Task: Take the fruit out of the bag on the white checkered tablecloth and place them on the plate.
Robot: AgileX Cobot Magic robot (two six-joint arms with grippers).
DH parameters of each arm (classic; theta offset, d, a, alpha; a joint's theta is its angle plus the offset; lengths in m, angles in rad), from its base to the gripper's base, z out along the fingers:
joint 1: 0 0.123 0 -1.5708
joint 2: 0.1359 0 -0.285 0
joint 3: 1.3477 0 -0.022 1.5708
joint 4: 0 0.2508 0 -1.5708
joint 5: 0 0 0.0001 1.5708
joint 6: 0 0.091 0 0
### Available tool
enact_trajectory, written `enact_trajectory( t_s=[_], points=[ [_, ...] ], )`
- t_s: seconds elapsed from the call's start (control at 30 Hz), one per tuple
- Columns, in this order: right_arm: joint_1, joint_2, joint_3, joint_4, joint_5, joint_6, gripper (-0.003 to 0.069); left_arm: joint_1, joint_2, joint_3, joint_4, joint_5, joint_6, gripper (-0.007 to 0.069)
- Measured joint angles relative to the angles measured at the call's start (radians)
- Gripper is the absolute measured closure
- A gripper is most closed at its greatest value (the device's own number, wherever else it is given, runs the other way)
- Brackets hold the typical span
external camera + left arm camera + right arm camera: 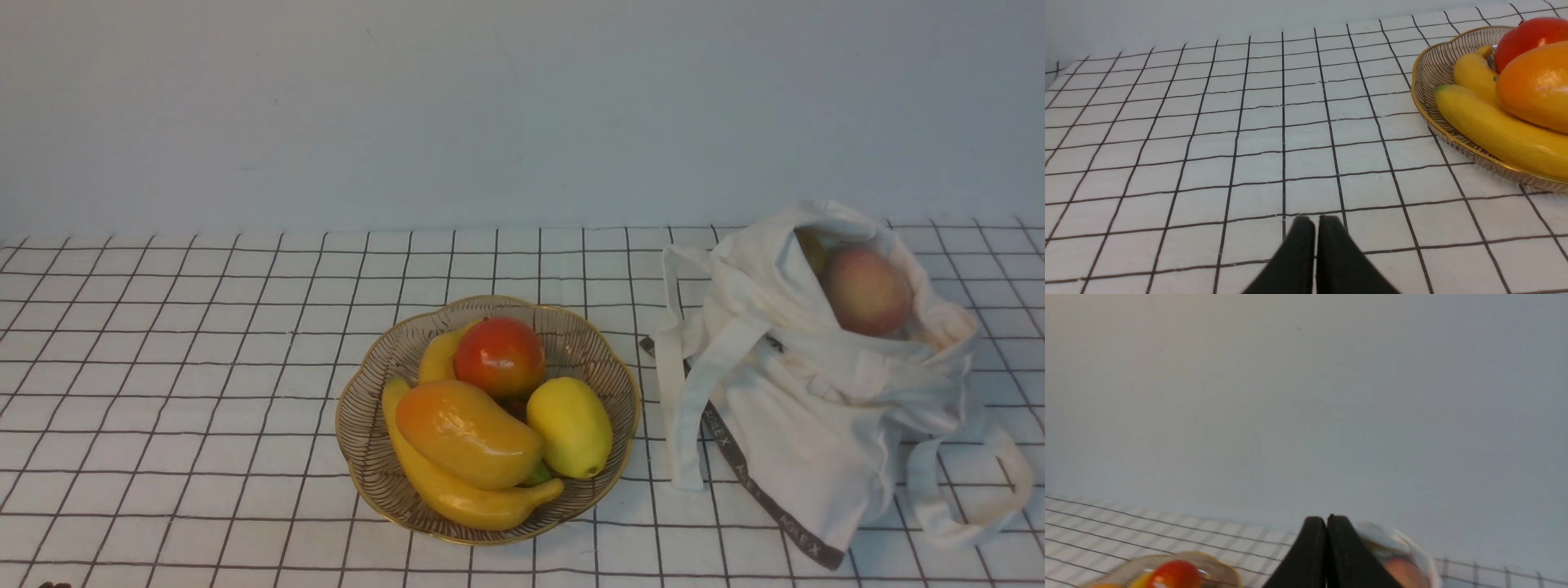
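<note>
The off-white cloth bag (800, 392) lies slumped on the right of the checkered cloth, mouth open. A pinkish-red peach (865, 291) sits inside it, with a bit of something yellowish behind. The gold-rimmed plate (608, 359) stands at the centre and holds the orange-yellow mango (467, 433) among other fruit. Neither gripper shows in the front view. My left gripper (1315, 222) is shut and empty, low over bare cloth, with the plate (1429, 77) and mango (1535, 85) off to its side. My right gripper (1326, 519) is shut and empty, raised, with the blurred bag (1392, 541) and peach (1406, 573) beyond it.
The plate also holds a red round fruit (500, 357), a yellow lemon-like fruit (570, 426), a banana (461, 494) and another yellow fruit (438, 357). The bag's long handles (682, 408) trail on the cloth on either side of it. A plain wall stands behind the table.
</note>
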Motion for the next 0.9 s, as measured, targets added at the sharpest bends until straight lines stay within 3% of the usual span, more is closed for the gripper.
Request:
enact_trajectory(
  t_s=[0.27,0.37,0.9],
  points=[
    [-0.238,-0.206,0.394,-0.025,-0.002,-0.019,0.0673,0.0,0.0,0.0,0.0,0.0,0.0,0.0632],
    [-0.243,-0.218,0.511,-0.023,-0.013,-0.02,0.0673,0.0,0.0,0.0,0.0,0.001,0.0,0.0632],
    [-0.244,-0.222,0.521,-0.017,-0.07,-0.02,0.0673,0.0,0.0,0.0,0.0,0.001,0.0,0.0632]
  ],
)
